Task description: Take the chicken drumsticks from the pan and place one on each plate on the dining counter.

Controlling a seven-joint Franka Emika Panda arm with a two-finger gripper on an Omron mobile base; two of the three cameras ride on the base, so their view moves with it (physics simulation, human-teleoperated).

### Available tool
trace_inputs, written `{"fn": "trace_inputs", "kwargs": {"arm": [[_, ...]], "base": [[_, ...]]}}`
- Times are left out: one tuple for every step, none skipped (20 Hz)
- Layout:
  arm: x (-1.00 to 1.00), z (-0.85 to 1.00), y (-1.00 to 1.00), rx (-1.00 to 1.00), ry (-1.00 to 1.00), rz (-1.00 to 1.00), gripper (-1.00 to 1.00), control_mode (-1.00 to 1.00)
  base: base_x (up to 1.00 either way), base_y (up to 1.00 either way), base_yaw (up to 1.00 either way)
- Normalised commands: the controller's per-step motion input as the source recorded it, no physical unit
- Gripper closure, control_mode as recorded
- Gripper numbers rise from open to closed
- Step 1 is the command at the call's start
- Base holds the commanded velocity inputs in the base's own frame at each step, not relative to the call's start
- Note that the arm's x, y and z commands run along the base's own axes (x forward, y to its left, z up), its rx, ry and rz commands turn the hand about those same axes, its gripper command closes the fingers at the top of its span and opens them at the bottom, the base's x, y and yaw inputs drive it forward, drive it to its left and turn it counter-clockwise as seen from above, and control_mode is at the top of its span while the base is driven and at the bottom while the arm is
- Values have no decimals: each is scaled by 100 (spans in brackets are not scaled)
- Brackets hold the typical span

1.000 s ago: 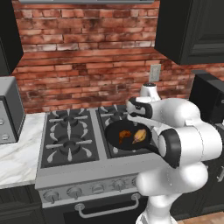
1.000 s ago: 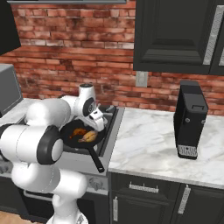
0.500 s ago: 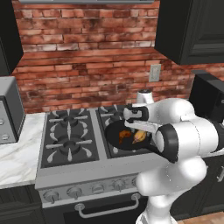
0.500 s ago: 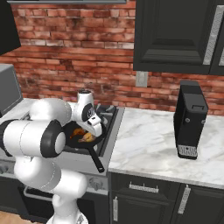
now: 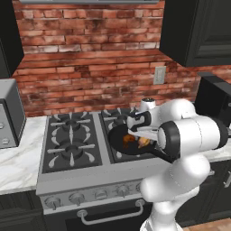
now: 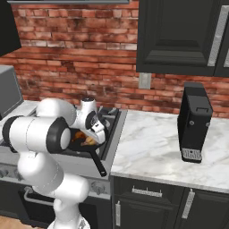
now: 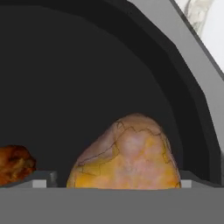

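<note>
The black pan (image 5: 118, 143) sits on the stove's front right burner, its handle (image 6: 97, 163) pointing toward the front edge. Two chicken drumsticks lie in it: a golden-tan one (image 7: 127, 154) and a darker reddish one (image 7: 15, 164) beside it. My gripper (image 5: 137, 133) hangs low inside the pan and is open. In the hand view the golden-tan drumstick lies between the two fingertips (image 7: 41, 179), meeting the right one but apart from the left. From the right base view the drumsticks (image 6: 85, 138) peek out beneath the hand (image 6: 95, 127). The plates and the dining counter are out of view.
A gas stove (image 5: 72, 140) with black grates holds the pan. A microwave (image 5: 8, 115) stands on the left worktop. Right of the stove, a marble worktop (image 6: 152, 147) carries a black coffee machine (image 6: 194, 123). Dark cabinets (image 6: 179, 36) hang above, against a brick wall.
The hand has come down from above the pan's far rim into the pan and now straddles the golden-tan drumstick. The jaws stayed open. The drumsticks have not moved.
</note>
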Motion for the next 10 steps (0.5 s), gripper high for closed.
{"fn": "trace_inputs", "kwargs": {"arm": [[2,-20,0,0,0,0,-100,-100],[3,-22,0,0,0,0,-100,-100],[2,-22,0,0,0,0,-100,-100],[1,-22,0,0,0,0,-100,-100],[0,-20,0,0,0,0,-100,-100],[0,-16,0,0,0,0,-100,-100],[0,-15,0,0,0,0,-100,-100],[0,-16,0,0,0,0,100,-100],[0,-9,0,0,0,0,100,-100],[-1,-6,0,0,0,0,100,-100]], "base": [[0,0,0],[0,0,0],[0,0,0],[0,0,0],[0,0,0],[0,0,0],[0,0,0],[0,0,0],[0,0,0],[0,0,0]]}}
